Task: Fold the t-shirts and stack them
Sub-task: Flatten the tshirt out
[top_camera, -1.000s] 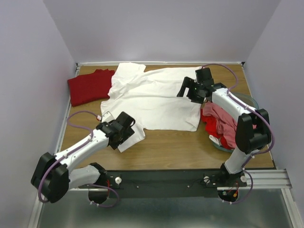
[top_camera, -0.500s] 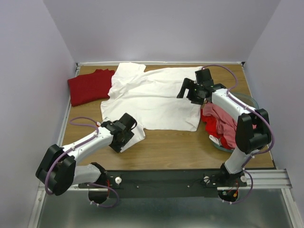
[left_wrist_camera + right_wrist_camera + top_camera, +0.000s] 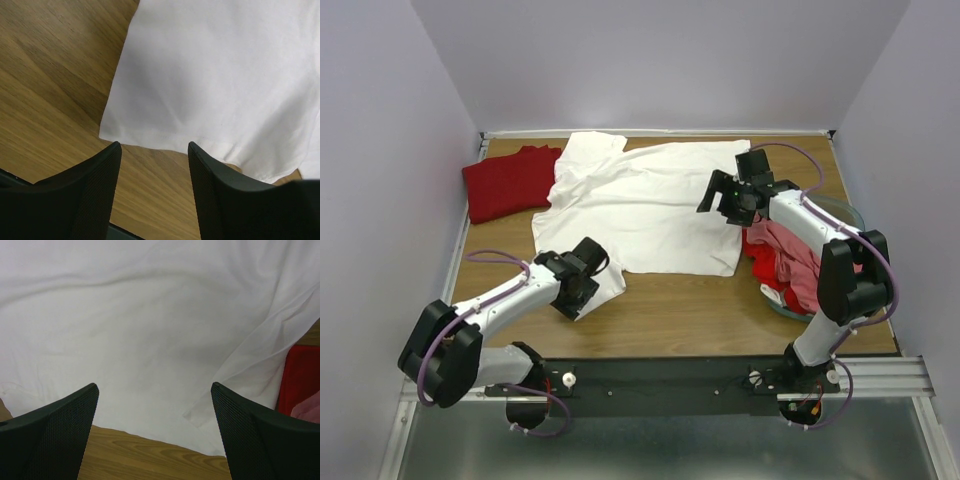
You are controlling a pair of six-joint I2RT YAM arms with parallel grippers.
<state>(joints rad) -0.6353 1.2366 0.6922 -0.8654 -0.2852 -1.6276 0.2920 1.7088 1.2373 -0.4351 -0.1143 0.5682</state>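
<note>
1. Dark red t-shirt [image 3: 510,182]: lying at the table's 10 o'clock, not in play.
2. Left gripper [image 3: 154,147]: jaws apart, nothing pinched, at the 7 o'clock corner of the white t-shirt [image 3: 640,205].
3. White t-shirt: spread mid-table. Step looks like grabbing edges for the first fold.
4. Right gripper [image 3: 155,386]: spread wide, empty, over the shirt's 3 o'clock edge. Next, both drop and pinch cloth.
5. Red and pink t-shirts [image 3: 790,265]: heaped at 3 o'clock, waiting.

- You could see the tip of the white t-shirt [image 3: 640,205] near-left corner from above, beside the left gripper [image 3: 580,288].
- The teal bin [image 3: 848,212] was mostly buried under the right arm [image 3: 805,222] and the red/pink shirts [image 3: 788,262].
- Both wrist views cropped the white t-shirt.
</note>
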